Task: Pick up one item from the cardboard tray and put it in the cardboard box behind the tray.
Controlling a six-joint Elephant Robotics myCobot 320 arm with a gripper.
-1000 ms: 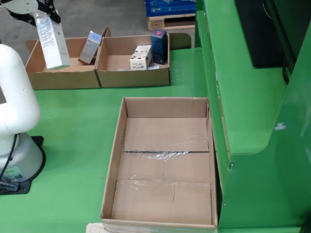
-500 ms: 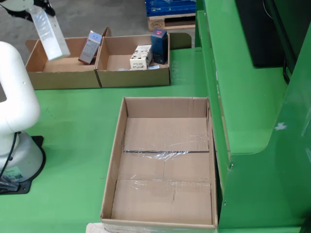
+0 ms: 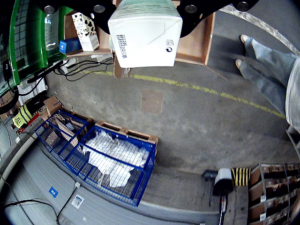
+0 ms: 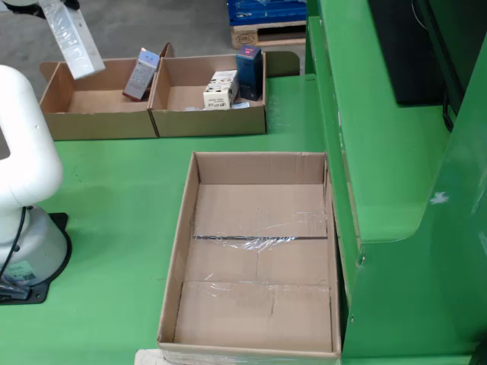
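White carton [image 3: 145, 33] sits right under the wrist camera, filling the top centre of that view, barcode on its left face, recycling mark on the right face. It is up in the air, floor far below it. The pincer [image 3: 143, 7] holds it from above; only black mount plates show at the top edge, so I can't tell how the jaws stand on it. In the fixed view the same carton [image 4: 72, 34] shows at top left, tilted, hanging above the far-left tray [image 4: 99, 114].

Fixed view: two cardboard trays side by side at the far end of the green tabletop [image 4: 114, 228]. Left tray has a grey box [image 4: 141, 74] leaning against its right wall. Right tray [image 4: 209, 120] holds a white patterned box [image 4: 221, 89] and a dark blue box [image 4: 249, 72], the white one on its side, the blue one upright, touching.

Nearer, a big open cardboard box [image 4: 259, 258], tape strip across its floor, nothing in it. White robot base [image 4: 23, 182] at left edge, just left of that box.

Wrist view below: concrete floor with yellow line [image 3: 197, 86], blue wire cage [image 3: 112, 159] with white plastic in it, a person's legs [image 3: 265, 61] at top right.
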